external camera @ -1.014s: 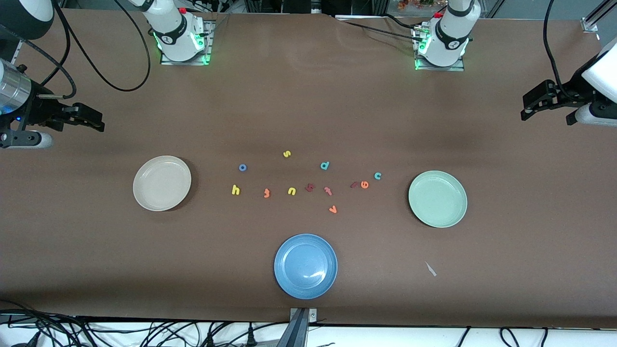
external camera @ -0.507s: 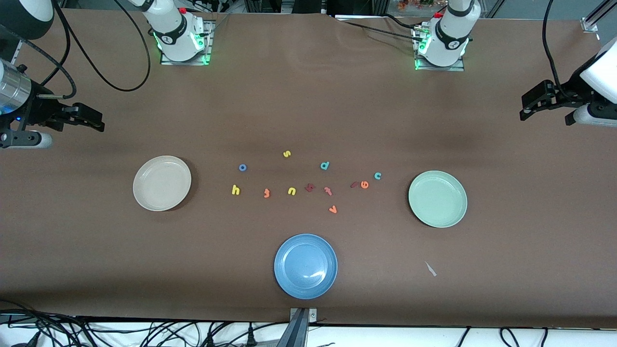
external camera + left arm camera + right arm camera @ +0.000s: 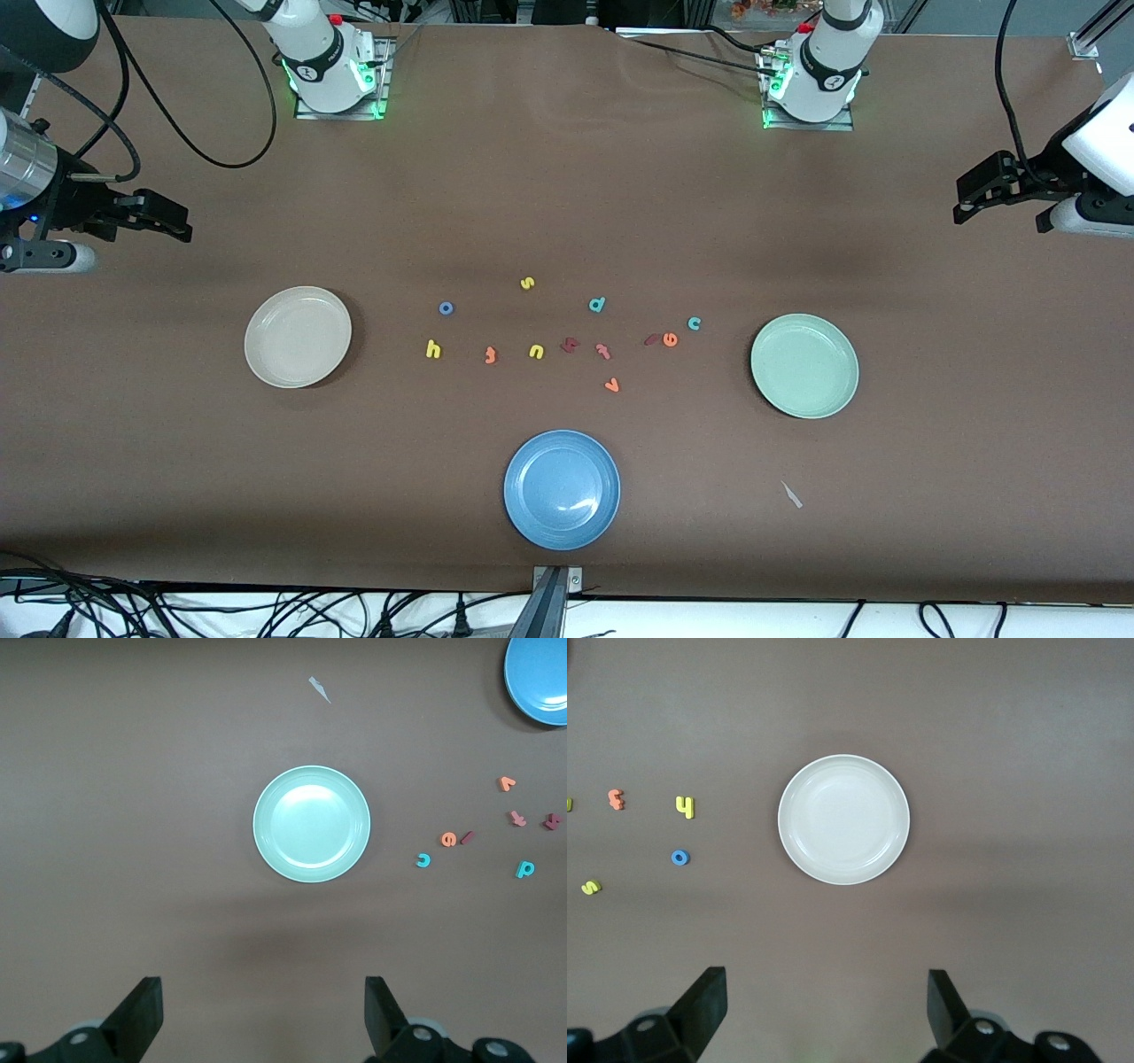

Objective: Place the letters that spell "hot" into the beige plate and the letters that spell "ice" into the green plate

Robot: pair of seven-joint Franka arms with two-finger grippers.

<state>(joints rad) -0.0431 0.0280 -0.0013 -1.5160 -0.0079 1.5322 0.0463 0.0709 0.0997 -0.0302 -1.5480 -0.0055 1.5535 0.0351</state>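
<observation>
Brown table (image 3: pixel 567 177): beige plate (image 3: pixel 298 337) at 5 o'clock from right gripper (image 3: pixel 168 221), green plate (image 3: pixel 804 365) at 8 o'clock from left gripper (image 3: pixel 979 190); both raised, wide open, empty.

A matt brown cloth-like table (image 3: pixel 567 177) is seen; a glossy highlight is shown on the smooth blue plate (image 3: pixel 562 489).

White arms with black joint bands, green-lit bases, looping black cables, seemingly black grippers (image 3: pixel 974 190)
</observation>
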